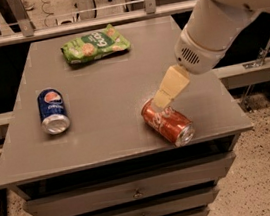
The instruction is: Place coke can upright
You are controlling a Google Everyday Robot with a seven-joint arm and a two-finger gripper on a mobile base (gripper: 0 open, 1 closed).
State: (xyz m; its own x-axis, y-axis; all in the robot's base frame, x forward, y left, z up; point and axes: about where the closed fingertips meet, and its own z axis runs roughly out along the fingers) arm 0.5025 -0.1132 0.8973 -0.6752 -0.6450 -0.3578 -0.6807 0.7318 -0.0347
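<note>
The red coke can (169, 122) lies on its side near the front right of the grey table (106, 84), its silver end facing the front right. My gripper (163, 98) comes down from the upper right on the white arm, and its cream-coloured fingertip end is at the can's far end, just above it. A blue Pepsi can (52, 110) lies on its side at the left of the table.
A green chip bag (94, 45) lies at the back middle of the table. Drawers sit under the tabletop at the front. A metal rail runs behind the table. The floor shows at the right.
</note>
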